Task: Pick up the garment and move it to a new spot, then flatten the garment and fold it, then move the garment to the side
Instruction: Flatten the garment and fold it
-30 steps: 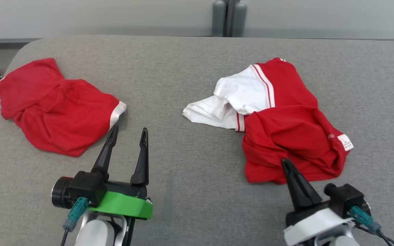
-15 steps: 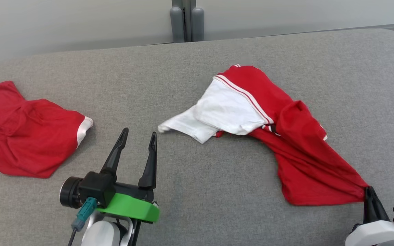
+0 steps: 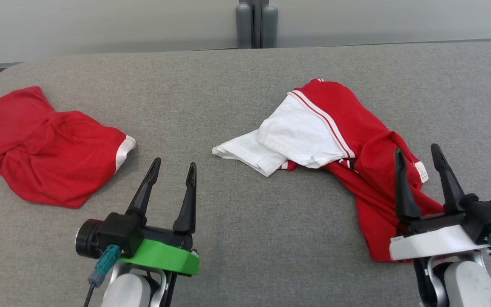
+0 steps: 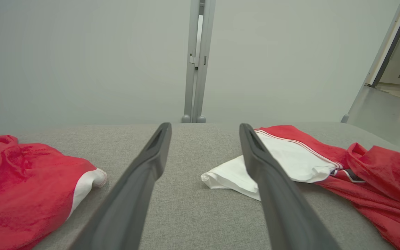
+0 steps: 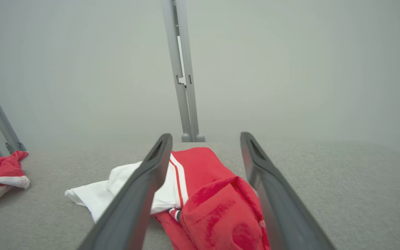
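Observation:
The garment [image 3: 335, 123] is a red and white shirt lying crumpled on the right half of the grey table [image 3: 262, 238], its white part toward the middle and a red tail stretched toward me. My right gripper [image 3: 416, 149] stands open just over that red tail, with nothing pinched between its fingers; in the right wrist view this gripper [image 5: 205, 135] frames the bunched red cloth of the garment [image 5: 217, 201] lying below. My left gripper [image 3: 174, 163] is open over bare table, left of the garment's white edge. From the left wrist, that gripper [image 4: 204, 125] points past the garment [image 4: 290, 163].
A second red garment [image 3: 45, 145] with a white cuff lies crumpled at the table's left end, also seen as a red heap [image 4: 23, 180] from the left wrist. A grey post [image 3: 256, 21] stands behind the table's far edge against a pale wall.
My right gripper, shut on the garment's red hem, dragged it toward me and to the right, then opened and let go, rising over the cloth. The head camera also shifted.

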